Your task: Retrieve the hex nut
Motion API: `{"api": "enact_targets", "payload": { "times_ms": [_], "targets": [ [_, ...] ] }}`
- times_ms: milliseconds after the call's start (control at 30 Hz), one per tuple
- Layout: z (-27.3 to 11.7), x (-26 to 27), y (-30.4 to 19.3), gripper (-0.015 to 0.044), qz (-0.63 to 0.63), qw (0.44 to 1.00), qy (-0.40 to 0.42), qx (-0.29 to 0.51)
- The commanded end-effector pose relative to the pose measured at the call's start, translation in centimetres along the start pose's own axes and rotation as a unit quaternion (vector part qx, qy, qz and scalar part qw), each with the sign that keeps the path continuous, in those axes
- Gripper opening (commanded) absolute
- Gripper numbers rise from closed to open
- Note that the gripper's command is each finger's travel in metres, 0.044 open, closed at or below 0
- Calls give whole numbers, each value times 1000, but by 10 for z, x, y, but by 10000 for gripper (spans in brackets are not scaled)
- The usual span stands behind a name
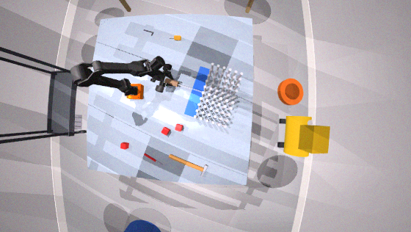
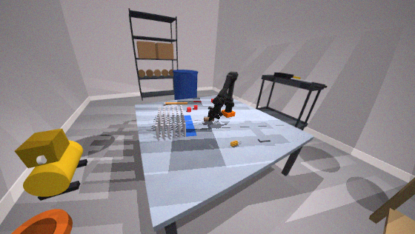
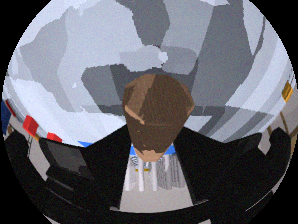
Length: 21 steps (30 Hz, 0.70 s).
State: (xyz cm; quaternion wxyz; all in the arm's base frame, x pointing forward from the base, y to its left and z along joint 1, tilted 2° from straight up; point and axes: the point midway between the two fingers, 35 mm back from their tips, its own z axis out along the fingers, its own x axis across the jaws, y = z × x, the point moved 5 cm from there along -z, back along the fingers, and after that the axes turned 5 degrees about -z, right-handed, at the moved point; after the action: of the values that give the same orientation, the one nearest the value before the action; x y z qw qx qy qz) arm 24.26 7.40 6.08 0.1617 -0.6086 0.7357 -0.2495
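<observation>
My gripper (image 1: 166, 80) (image 2: 210, 118) (image 3: 152, 127) is shut on the brown handle (image 1: 172, 83) (image 2: 206, 119) (image 3: 157, 110) of a thin-rod tool. In the top view the rod (image 1: 188, 88) points right across the blue taped strip (image 1: 190, 110) (image 2: 190, 128) (image 3: 173, 149) to the front edge of the standing spacers (image 1: 216, 100) (image 2: 171, 122) (image 3: 141, 176). The gripper is left of the strip, outside the field. The spacers look upright. The rod's tip and its height cannot be made out. I cannot make out the nut among the spacers.
On the table (image 1: 121, 121) (image 2: 200, 181) lie a hex key (image 1: 148, 31) (image 2: 264, 141), a yellow-handled screwdriver (image 1: 177, 37) (image 2: 234, 144), a hammer (image 1: 185, 161) (image 2: 176, 103) and a thin red tool (image 1: 150, 158). Two red cubes (image 1: 165, 131) (image 1: 179, 127) are near the strip; another red cube (image 1: 124, 145) is farther left.
</observation>
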Motion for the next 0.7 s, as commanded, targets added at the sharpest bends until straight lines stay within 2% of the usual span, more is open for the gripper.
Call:
{"api": "enact_targets", "payload": {
  "times_ms": [0, 667],
  "targets": [
    [1, -2, -7, 0, 1, 1000, -3, 6],
    [9, -1, -22, 0, 1, 1000, -3, 6]
  ]
}}
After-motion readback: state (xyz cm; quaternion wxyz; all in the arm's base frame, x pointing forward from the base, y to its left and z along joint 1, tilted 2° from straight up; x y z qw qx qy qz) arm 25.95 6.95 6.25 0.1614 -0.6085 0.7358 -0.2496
